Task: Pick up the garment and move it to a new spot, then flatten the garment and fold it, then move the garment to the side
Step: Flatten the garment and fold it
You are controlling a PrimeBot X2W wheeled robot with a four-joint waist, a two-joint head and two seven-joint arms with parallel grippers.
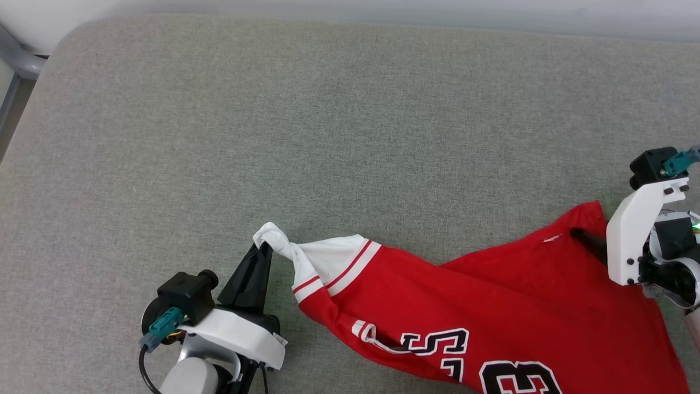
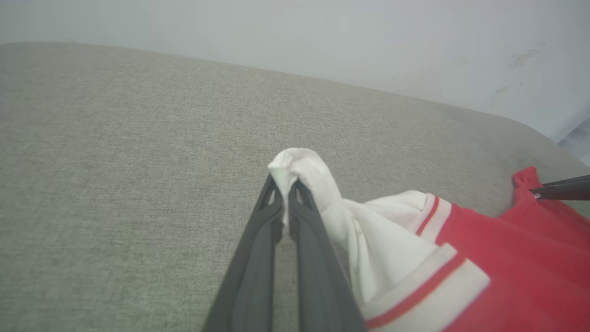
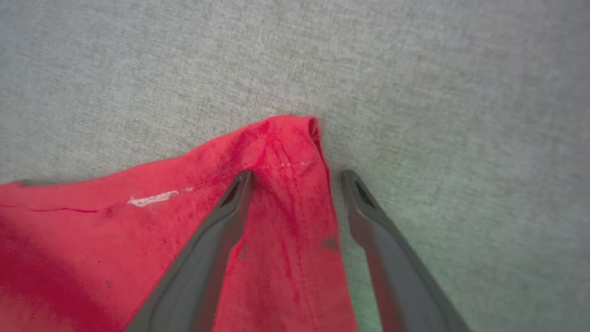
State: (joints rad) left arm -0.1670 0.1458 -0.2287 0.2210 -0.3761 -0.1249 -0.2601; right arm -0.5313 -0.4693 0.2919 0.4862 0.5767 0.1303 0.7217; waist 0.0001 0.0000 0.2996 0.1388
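We see a soft red jersey-style garment (image 1: 492, 295) with white sleeves edged in red stripes and black, white-outlined numbers. It lies stretched and rumpled across the near right part of a grey, woven, padded bench (image 1: 328, 109), running off the lower edge of the head view.

The left gripper (image 2: 283, 182) has its two long dark fingers pressed together, clamped on the bunched tip of a white sleeve (image 1: 333, 262). That cloth puffs out just above the fingertips.

The right gripper (image 3: 297, 177) has its fingers wide apart at the garment's far red corner (image 3: 295, 133), which has a stitched edge. One finger rests over the cloth and the other over bare bench just beside the edge. Nothing is pinched between them.

We judge the cloth to be light, limp and easily creased. It will sag and twist between two holds, and it may drag on the coarse weave. A small pinch can slip free, so we would take a full fold at a sleeve end and at a seamed corner, where the fabric is thicker.

The bench is flat and matte with a rounded corner. A plain pale wall (image 2: 322, 37) stands behind it, and a grey metal frame (image 1: 16, 60) shows at the far left.
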